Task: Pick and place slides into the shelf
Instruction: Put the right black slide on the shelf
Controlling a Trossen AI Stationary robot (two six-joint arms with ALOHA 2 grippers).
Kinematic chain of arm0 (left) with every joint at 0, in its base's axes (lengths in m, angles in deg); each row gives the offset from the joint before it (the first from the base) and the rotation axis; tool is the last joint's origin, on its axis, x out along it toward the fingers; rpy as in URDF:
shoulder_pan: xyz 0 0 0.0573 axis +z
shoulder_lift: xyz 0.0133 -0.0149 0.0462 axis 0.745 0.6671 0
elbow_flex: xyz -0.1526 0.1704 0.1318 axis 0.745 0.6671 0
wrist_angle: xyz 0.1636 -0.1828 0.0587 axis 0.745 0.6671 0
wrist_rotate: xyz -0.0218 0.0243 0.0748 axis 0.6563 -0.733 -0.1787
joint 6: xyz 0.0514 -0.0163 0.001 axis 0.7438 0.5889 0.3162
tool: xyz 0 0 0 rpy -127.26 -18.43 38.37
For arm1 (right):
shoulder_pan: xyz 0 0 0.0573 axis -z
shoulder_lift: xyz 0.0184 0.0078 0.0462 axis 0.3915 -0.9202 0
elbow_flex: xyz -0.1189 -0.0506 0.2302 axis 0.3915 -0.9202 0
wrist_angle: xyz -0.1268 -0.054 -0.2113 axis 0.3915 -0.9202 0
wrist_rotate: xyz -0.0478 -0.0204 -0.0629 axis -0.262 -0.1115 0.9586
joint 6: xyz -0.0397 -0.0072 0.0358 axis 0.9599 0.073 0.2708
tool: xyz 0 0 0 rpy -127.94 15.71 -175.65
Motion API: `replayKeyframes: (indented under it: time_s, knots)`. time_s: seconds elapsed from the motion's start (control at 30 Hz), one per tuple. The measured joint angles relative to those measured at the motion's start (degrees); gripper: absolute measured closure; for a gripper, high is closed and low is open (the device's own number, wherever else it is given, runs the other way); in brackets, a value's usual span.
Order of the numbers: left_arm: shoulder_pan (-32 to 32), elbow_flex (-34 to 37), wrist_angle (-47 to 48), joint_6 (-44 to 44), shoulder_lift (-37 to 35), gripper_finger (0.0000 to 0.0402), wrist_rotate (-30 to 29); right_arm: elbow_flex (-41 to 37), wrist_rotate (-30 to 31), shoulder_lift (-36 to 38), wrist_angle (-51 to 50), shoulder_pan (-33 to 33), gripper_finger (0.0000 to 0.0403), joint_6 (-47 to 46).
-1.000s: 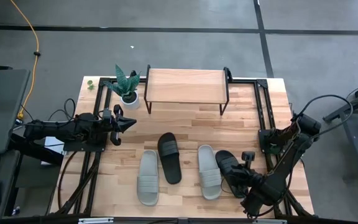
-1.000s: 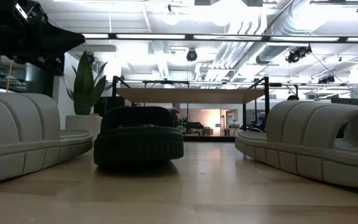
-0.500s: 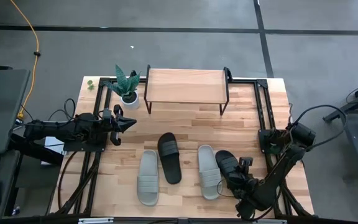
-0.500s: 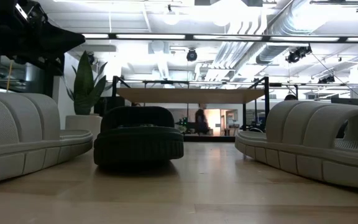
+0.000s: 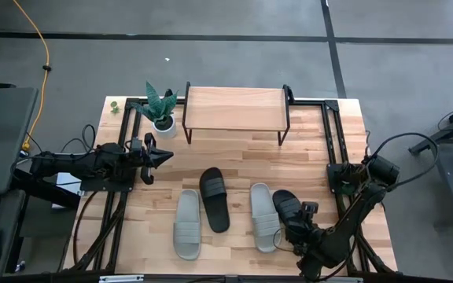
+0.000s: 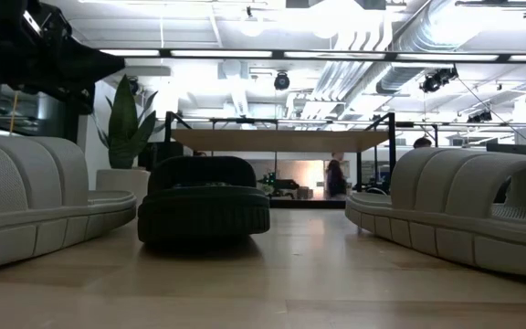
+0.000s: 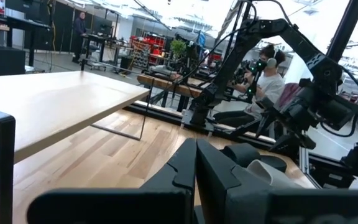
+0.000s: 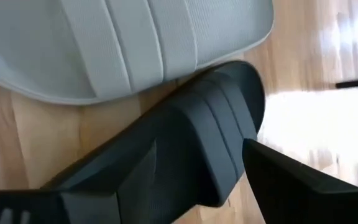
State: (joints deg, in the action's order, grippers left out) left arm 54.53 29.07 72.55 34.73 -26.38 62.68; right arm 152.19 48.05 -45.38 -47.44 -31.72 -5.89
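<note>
Four slides lie on their soles in a row near the table's front: grey (image 5: 187,226), black (image 5: 215,200), grey (image 5: 263,218) and black (image 5: 285,206). The shelf (image 5: 235,108) stands empty at the far edge. My right gripper (image 5: 298,233) is low over the right-hand black slide (image 8: 185,143), open, one finger on each side of it by the ribbed strap; I see no touch. My left gripper (image 5: 162,156) waits shut at the table's left, pointing level.
A potted plant (image 5: 162,106) stands left of the shelf. Black frame rails (image 5: 333,134) run along both table sides. The grey slide (image 8: 135,43) lies close beside the black one under my right gripper. People move in the room behind (image 6: 334,175).
My right gripper has sunk toward the right-hand black slide, shifting a little toward the table's near-left, and has opened so its fingers now stand either side of the slide. The slides have stayed where they were.
</note>
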Motion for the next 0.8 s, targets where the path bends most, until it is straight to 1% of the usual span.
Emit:
replayKeyframes:
  time_s: [0.2, 0.4, 0.63, 0.8]
  knots:
    - [0.00, 0.00, 0.00, 0.00, 0.00, 0.0401, 0.00, 0.00, 1.15, -1.71, -0.53, 0.13, 0.0171, 0.17]
    - [0.00, 0.00, 0.00, 0.00, 0.00, 0.0401, 0.00, 0.00, 3.56, -4.23, -2.89, 0.11, 0.0171, -1.22]
    - [0.00, 0.00, 0.00, 0.00, 0.00, 0.0401, 0.00, 0.00, 3.98, -6.87, -3.67, 0.11, 0.0171, -1.39]
    - [0.00, 0.00, 0.00, 0.00, 0.00, 0.0401, 0.00, 0.00, 5.48, -8.51, -6.51, 0.11, 0.0171, -4.98]
